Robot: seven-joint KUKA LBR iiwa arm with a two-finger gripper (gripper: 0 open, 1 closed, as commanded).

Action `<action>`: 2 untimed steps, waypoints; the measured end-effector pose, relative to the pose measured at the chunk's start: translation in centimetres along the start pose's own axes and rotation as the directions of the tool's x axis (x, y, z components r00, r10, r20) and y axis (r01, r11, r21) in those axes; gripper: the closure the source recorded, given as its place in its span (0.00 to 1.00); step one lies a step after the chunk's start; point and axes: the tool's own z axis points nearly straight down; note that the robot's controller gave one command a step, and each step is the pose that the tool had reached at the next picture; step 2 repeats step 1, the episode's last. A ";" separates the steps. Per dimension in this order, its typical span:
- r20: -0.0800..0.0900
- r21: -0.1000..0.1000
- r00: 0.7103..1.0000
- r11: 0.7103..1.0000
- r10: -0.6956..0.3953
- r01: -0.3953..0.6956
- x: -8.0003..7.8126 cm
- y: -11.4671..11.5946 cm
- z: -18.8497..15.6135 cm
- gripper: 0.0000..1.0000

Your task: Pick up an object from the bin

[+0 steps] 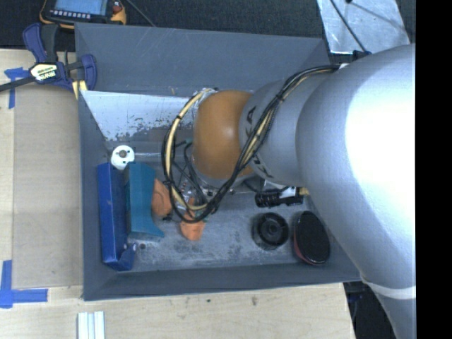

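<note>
The gripper is being held low in the left half of the bin, near a teal block. One orange piece is being seen just left of it, and a second orange piece just nearer the view's bottom edge. As the gripper is being covered by cables, it cannot be told whether it is released or clenched.

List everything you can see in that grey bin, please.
Bin: one, grey metal, holding the rest.
Long bar: one, dark blue, along left wall.
Block: one, lighter blue, beside the bar.
Small round thing: one, white, above the bar's top end.
Orange bits: two patches, by the gripper; maybe one thing.
Round knob: one, black, floor right of centre.
Oval thing: one, black and red, right of the knob.
Stick: one, black, above the knob.
Gripper: one, below orange cover, among cables.
Arm: one, silver-grey, from the right.
</note>
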 end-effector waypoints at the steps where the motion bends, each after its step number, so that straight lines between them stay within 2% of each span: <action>1: -0.001 0.001 1.000 1.000 0.000 0.000 0.0 0.0 -1.1 1.00; 2: -0.001 0.001 1.000 1.000 0.000 0.000 0.0 0.0 -1.1 1.00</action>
